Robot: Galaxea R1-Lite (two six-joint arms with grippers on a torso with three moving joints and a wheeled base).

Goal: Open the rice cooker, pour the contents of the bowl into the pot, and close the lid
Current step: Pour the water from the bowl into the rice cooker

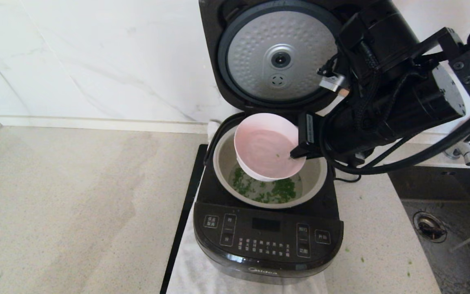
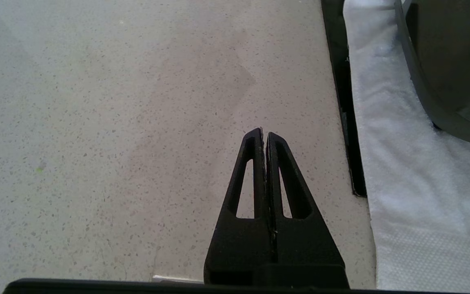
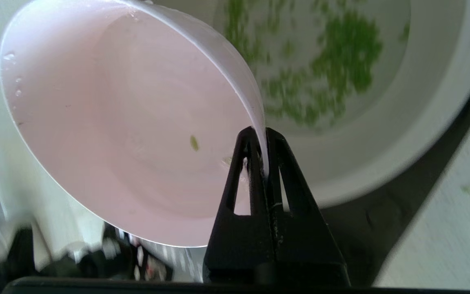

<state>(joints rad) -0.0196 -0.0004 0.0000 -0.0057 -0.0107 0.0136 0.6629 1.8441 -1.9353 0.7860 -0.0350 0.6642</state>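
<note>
Clearly, the right gripper (image 3: 262, 141) is clamped on the thin rim of the small pale pink bowl (image 3: 129, 122), one finger inside and one outside the wall. It holds the bowl nearly level over the round off-white inner pot (image 1: 315, 171), mouth facing up. The finely chopped green vegetable bits (image 1: 273, 191) lie scattered over the pot's floor, and one or two flecks cling to the bowl's inner face. The large glossy black rice cooker (image 1: 267, 241) stands with its hinged lid (image 1: 278, 57) upright, the dimpled silver underside showing. To finish the pour well, keep the rim pinch firm and the bowl's low edge inside the pot's rim, so the last bits fall in, not onto the counter. The left gripper (image 2: 265, 136) hangs pressed together and empty above the speckled counter (image 2: 116, 122), beside the cooker.
</note>
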